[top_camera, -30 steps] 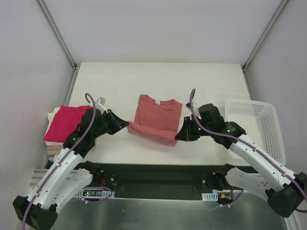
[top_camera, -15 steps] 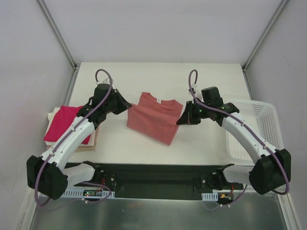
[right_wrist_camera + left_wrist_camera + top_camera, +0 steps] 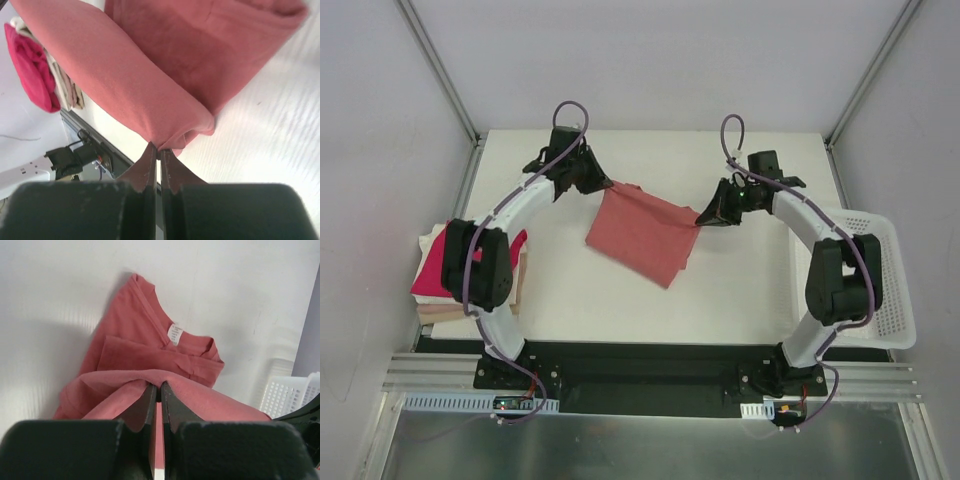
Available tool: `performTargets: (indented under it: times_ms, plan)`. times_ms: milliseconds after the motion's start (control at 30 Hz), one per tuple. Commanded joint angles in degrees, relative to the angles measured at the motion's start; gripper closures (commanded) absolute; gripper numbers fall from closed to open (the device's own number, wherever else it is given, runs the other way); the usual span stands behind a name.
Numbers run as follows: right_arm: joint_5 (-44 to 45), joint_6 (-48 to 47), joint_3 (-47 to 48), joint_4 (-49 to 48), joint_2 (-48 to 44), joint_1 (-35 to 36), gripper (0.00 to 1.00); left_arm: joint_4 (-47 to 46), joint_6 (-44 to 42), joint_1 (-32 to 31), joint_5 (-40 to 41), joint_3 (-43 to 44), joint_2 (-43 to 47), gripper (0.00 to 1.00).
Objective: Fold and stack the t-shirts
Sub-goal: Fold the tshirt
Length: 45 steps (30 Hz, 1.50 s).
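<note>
Salmon t-shirt (image 3: 642,238) is held up doubled over above the tabletop (image 3: 750,290), at centre toward the far side. Left gripper (image 3: 609,185) is closed tight, pinching the fabric's far-left corner. Right gripper (image 3: 704,216) is closed tight, pinching the right corner. Magenta t-shirt (image 3: 432,268) sits atop cream t-shirts (image 3: 426,244) at the left edge, well apart.

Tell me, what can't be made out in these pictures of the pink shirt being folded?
Top view: the left arm covers part of the folded pile, so its shirts cannot be counted.
Top view: the right arm crosses the basket, hiding part of its inside.
Left wrist view: the print on the label of the salmon t-shirt is too small to read.
</note>
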<state>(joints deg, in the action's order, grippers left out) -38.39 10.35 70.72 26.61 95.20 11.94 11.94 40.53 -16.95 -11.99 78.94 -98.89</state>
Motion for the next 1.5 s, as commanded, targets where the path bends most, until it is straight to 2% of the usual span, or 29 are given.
performTargets:
  times_ms: [0, 67, 133, 167, 233, 267, 333, 367, 400, 433, 667, 800, 933, 1067, 1300, 1467]
  plan:
    - [1.5, -1.2, 7.9, -0.1, 8.2, -2.4, 1.00, -1.9, -3.0, 1.1, -1.7, 9.6, -8.6, 1.00]
    - [1.7, -0.9, 12.0, 0.1, 13.8, -3.2, 0.99, -1.9, -3.2, 1.2, -3.5, 13.5, -13.9, 1.00]
    - [3.5, -0.8, 14.4, 0.4, 16.9, -3.5, 0.94, -1.9, -3.2, 1.3, -3.8, 16.0, -18.9, 0.94]
    - [4.7, -0.7, 15.6, 0.5, 19.3, -3.9, 0.91, -1.9, -3.2, 1.4, -4.4, 18.3, -20.5, 0.83]
    - [8.7, -0.9, 18.6, 0.9, 21.0, -4.2, 0.81, -1.8, -3.9, 1.4, -4.8, 20.9, -24.6, 0.67]
    - [9.4, -1.4, 19.7, 1.1, 22.2, -4.6, 0.60, -1.8, -4.1, 1.4, -5.2, 23.0, -25.5, 0.50]
    - [9.8, -2.6, 23.8, 3.0, 22.9, -4.6, 0.40, -1.7, -4.7, 1.4, -6.1, 24.4, -26.5, 0.30]
    - [9.7, -3.2, 24.9, 4.0, 22.9, -4.6, 0.16, -1.6, -4.8, 1.4, -6.4, 24.7, -26.4, 0.22]
    - [9.5, -3.8, 25.6, 4.9, 22.6, -4.5, 0.03, -1.7, -4.9, 1.4, -6.6, 24.6, -25.8, 0.08]
    - [9.3, -3.6, 25.5, 5.1, 21.8, -4.4, 0.03, -1.5, -5.0, 1.4, -6.6, 24.2, -24.1, 0.01]
    - [9.6, -3.9, 14.9, 3.3, 8.1, -0.7, 0.03, -1.6, -5.2, -0.5, -6.1, 13.3, -12.7, 0.01]
    - [8.0, -2.5, 10.1, 0.3, 5.3, 3.7, 0.03, -2.2, -3.9, -1.9, -8.3, 6.2, -8.9, 0.01]
    - [9.1, -0.9, 11.3, -0.6, 8.6, 7.0, 0.03, -4.0, -2.2, -2.9, -10.7, 1.1, -9.2, 0.01]
    - [12.7, -0.9, 15.7, 0.7, 15.8, 7.2, 0.03, -4.7, -0.5, -3.6, -11.5, -1.9, -11.3, 0.01]
    - [19.0, -5.5, 28.8, 7.9, 29.1, 7.3, 0.03, -5.4, -0.2, -4.8, -10.7, -4.0, -14.2, 0.01]
    - [18.6, -5.5, 26.3, 7.5, 30.8, 7.4, 0.03, -5.4, 1.0, -5.8, -9.5, -7.5, -12.9, 0.01]
